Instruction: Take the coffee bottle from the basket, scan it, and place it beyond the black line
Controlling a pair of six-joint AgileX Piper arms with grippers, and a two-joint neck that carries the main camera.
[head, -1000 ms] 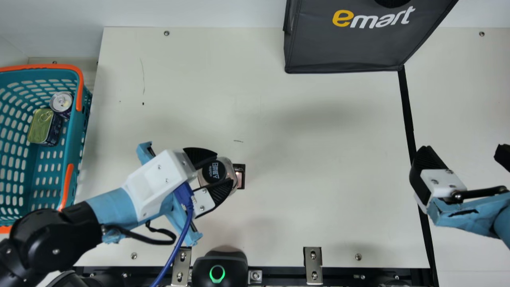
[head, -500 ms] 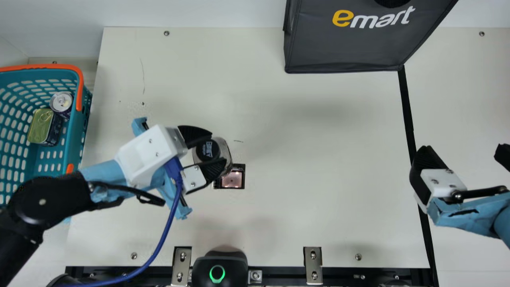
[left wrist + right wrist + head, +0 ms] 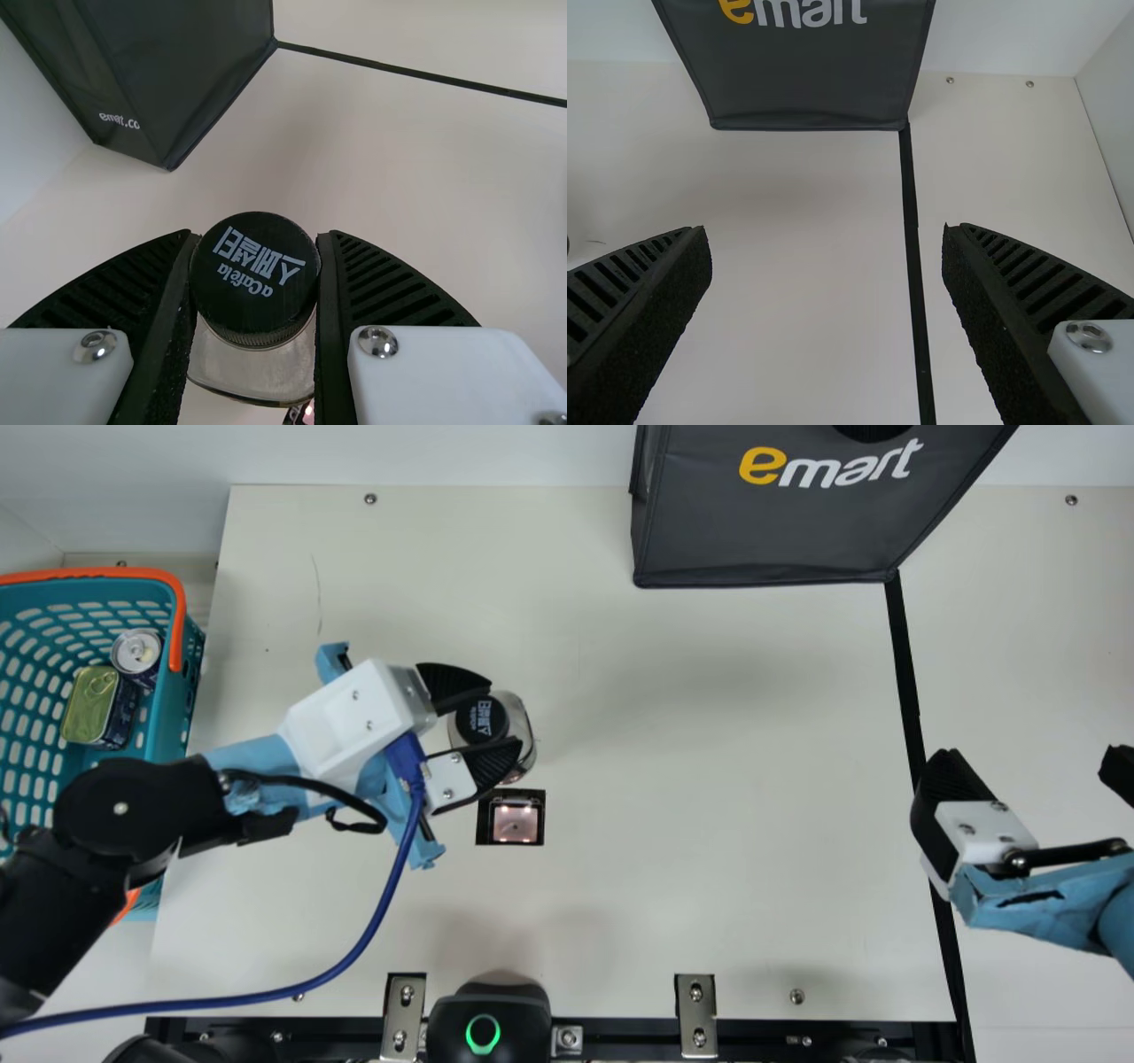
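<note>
One coffee bottle, clamped in my left claw, has moved up-frame off the lit window; scan likely done

So my black-ribbed, white-backed left gripper is clamped with jaws partway apart, and my matching black-and-white right gripper is just gaping wide lol.

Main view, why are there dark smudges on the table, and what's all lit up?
Main view: soft shadows lie on the cream table, likely from something above; the scanner window glows pinkish, a ring green. Left wrist view: light glints on a metal screw.
</note>
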